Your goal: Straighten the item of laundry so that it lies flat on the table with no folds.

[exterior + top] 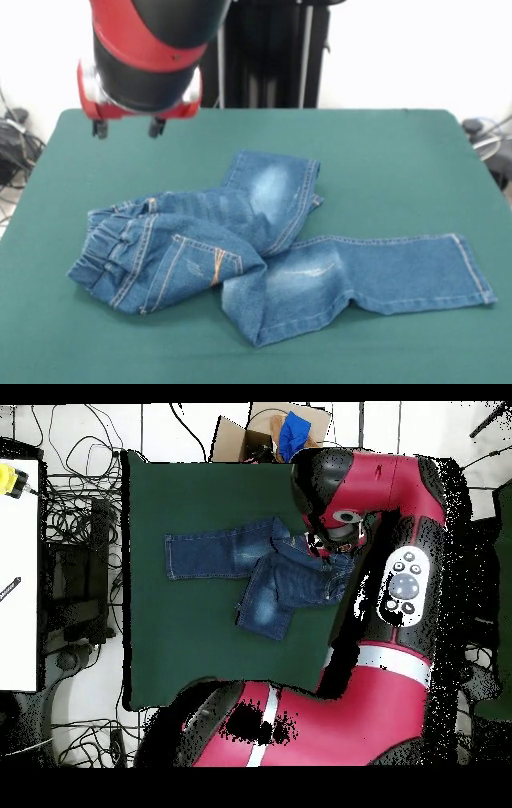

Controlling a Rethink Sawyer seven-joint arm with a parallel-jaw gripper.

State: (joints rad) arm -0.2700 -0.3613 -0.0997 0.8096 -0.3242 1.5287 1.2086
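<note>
One pair of small blue jeans lies crumpled near the middle of the green counter, with one leg stretched flat toward the right edge in the front view, the waistband end bunched at the left, and the other leg bent away from the seat toward the far side. The red and black arm hangs high above the waistband end, its fingers apart and holding nothing, clear of the denim.
</note>
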